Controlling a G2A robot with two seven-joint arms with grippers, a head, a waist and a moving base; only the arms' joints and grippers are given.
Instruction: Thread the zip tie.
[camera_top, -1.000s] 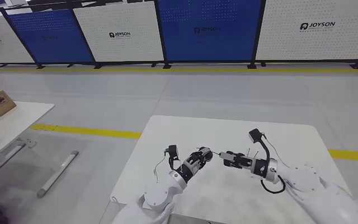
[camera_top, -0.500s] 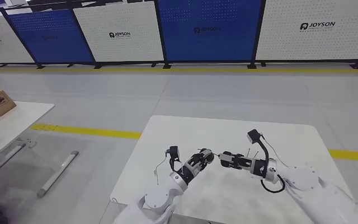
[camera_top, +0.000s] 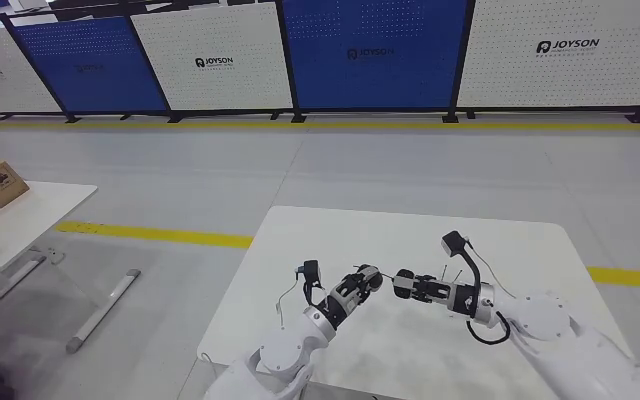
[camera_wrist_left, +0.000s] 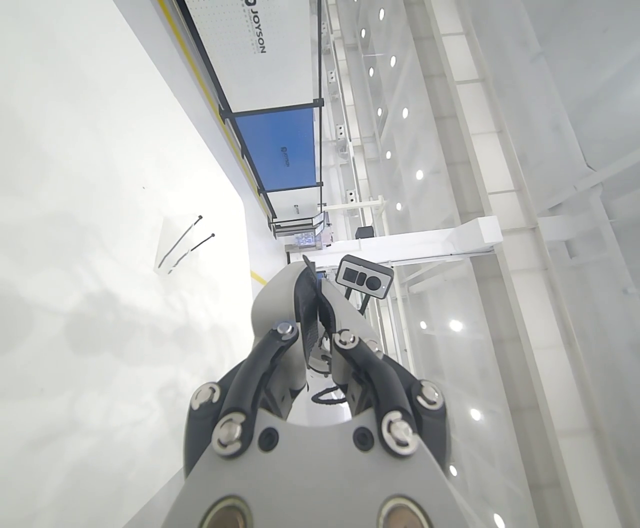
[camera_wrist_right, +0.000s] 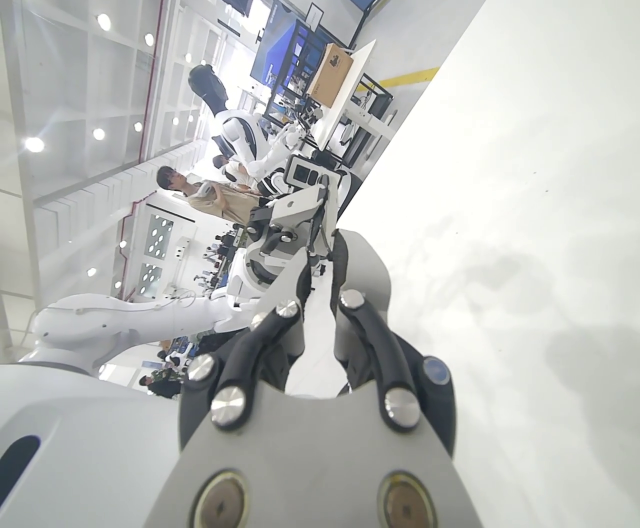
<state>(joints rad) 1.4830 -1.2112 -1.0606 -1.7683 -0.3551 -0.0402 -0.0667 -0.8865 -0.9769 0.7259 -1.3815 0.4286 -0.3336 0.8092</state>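
Threading looks to be in hand. Top view: in the lower middle of the frame, above the white table (camera_top: 330, 230), the left gripper (camera_top: 369, 275) and right gripper (camera_top: 403, 282) meet almost tip to tip. Left wrist view: its fingers (camera_wrist_left: 277, 300) are pressed together, and the other arm's cable, a black loop, shows near their base. Right wrist view: fingers (camera_wrist_right: 362, 272) close at the tips, seemingly pinching the zip tie's other end. Next, I judge, the tail needs fine lining-up with the head's slot, then a push through.
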